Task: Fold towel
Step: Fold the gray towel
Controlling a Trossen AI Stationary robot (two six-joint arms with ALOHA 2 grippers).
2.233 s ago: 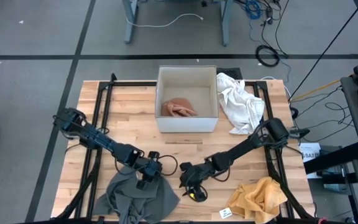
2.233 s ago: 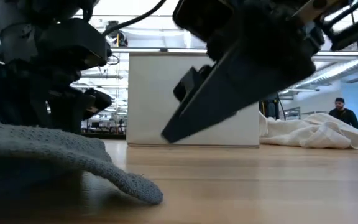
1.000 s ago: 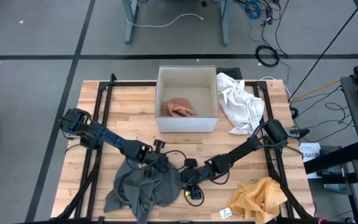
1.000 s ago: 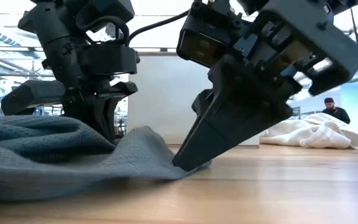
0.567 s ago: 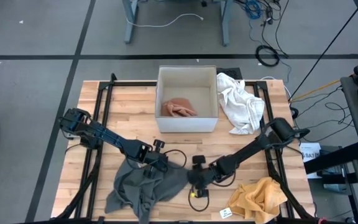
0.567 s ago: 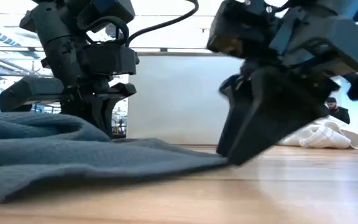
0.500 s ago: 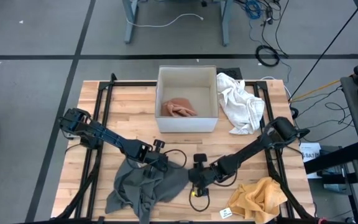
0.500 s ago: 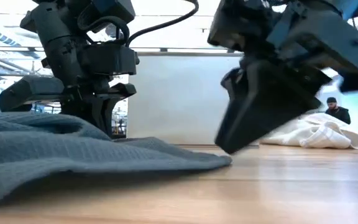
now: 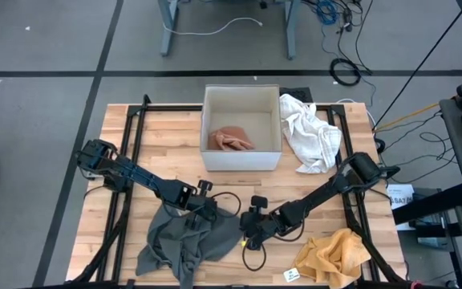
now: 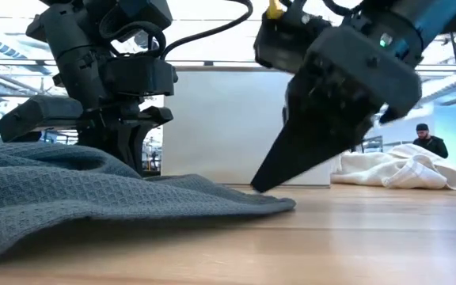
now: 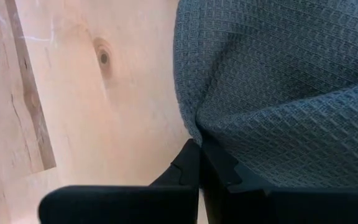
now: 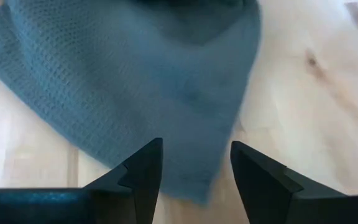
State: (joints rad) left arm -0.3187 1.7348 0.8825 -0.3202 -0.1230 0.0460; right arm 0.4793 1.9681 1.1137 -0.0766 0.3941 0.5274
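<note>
A grey waffle-weave towel lies crumpled on the near middle of the wooden table. My left gripper stands at the towel's far edge, shut on it, and also shows in the low view. My right gripper is open and slants down over the towel's right corner, which lies flat on the wood. In the low view the right gripper's fingertip is just at the cloth's surface. My left gripper pinches the towel's edge between its two shut fingers, coming from above and pointing down. The cloth spreads away from the fingers and rests on the table, slack; whether one layer or several, I cannot tell. My right gripper: I cannot tell whether its fingertips touch the corner.
A white box holding a pinkish cloth stands at the far middle. Right of it lies a white cloth, and a yellow cloth lies at the near right. Black frame rails run along the table's sides. A person shows far behind the table.
My right gripper, still open, slid toward the table's right edge with its tips on the towel's right corner and drew the raised fold out flat. It then lifted off and came back a little toward the left, over that corner. The rest of the towel had already shifted a little toward the right.
</note>
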